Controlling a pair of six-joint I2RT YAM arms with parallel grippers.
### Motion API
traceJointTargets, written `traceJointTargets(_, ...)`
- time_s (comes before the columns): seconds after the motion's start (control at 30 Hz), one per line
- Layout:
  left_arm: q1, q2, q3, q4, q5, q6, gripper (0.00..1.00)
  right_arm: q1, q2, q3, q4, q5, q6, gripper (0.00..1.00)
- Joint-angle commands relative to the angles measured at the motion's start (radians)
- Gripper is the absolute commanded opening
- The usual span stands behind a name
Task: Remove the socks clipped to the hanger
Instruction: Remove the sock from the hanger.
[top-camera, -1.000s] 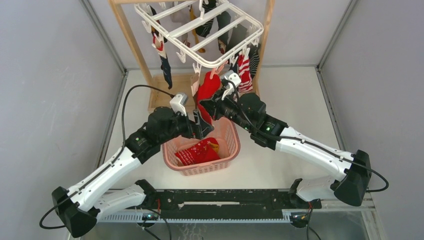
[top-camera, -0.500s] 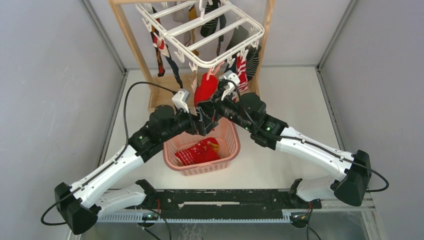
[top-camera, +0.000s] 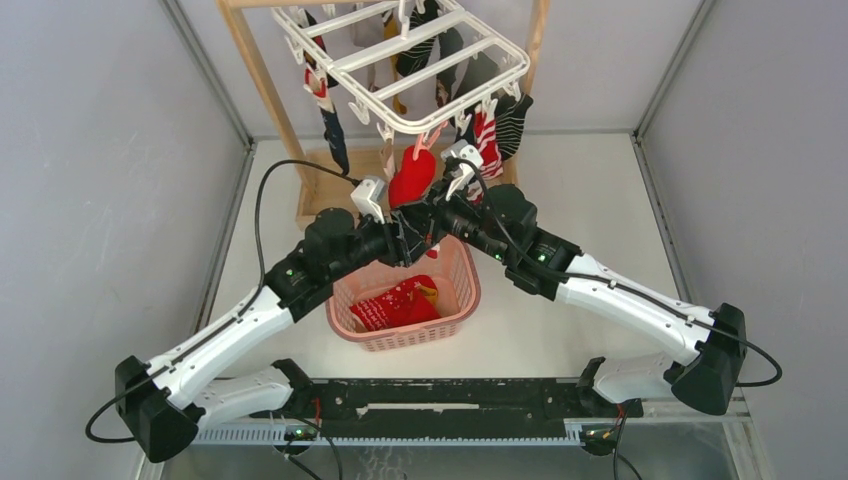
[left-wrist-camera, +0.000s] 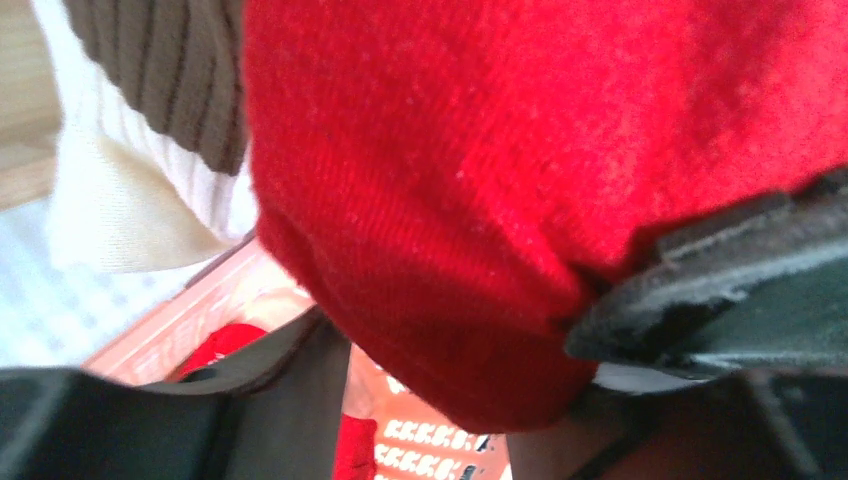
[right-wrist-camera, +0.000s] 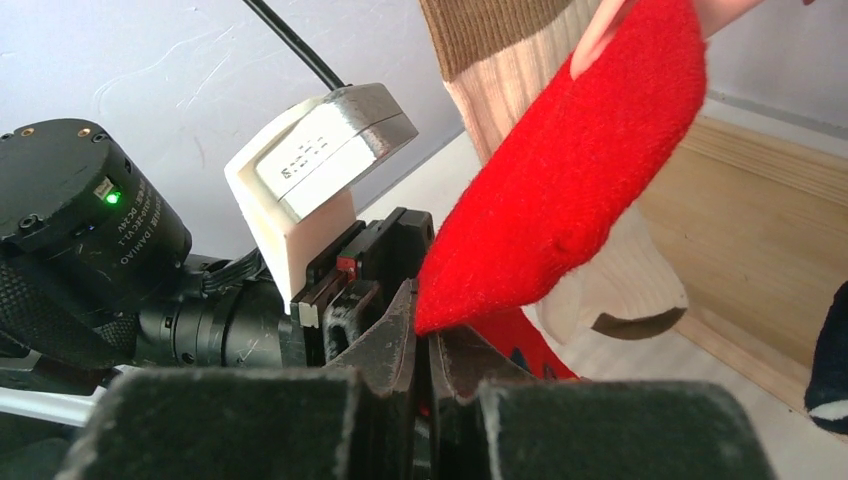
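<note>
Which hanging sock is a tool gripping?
The plain red sock, its toe pinched in the right tool; the other socks hang free.

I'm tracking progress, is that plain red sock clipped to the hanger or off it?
Clipped: the red sock hangs from a pink clip at the front edge of the hanger.

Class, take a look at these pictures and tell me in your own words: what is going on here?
Two robot arms are working on socks clipped to a white hanger, with a pink basket on the table below them. Both are at a red sock that hangs from a clip at the hanger's near corner. The right claw is shut on its toe. The left claw has the sock between its fingers, but a grip cannot be confirmed. A red patterned sock lies in the basket.
</note>
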Motion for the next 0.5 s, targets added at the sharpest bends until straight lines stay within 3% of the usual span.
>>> traceJointTargets(0.0, -0.008, 0.014, 0.005, 0.050, 0.025, 0.014, 0.51, 0.002, -0.022, 0.043, 0.007, -0.012, 0.019, 0.08)
traceJointTargets(0.23, -0.014, 0.021, 0.006, 0.052, 0.038, 0.015, 0.31, -0.007, -0.016, 0.042, -0.004, -0.013, 0.022, 0.07)
traceJointTargets(0.4, -0.014, 0.019, 0.001, 0.048, 0.037, 0.012, 0.05, -0.012, -0.014, 0.041, -0.012, -0.009, 0.023, 0.07)
traceJointTargets(0.47, -0.016, 0.018, 0.003, 0.041, 0.034, 0.012, 0.02, -0.016, -0.015, 0.041, -0.014, -0.007, 0.023, 0.09)
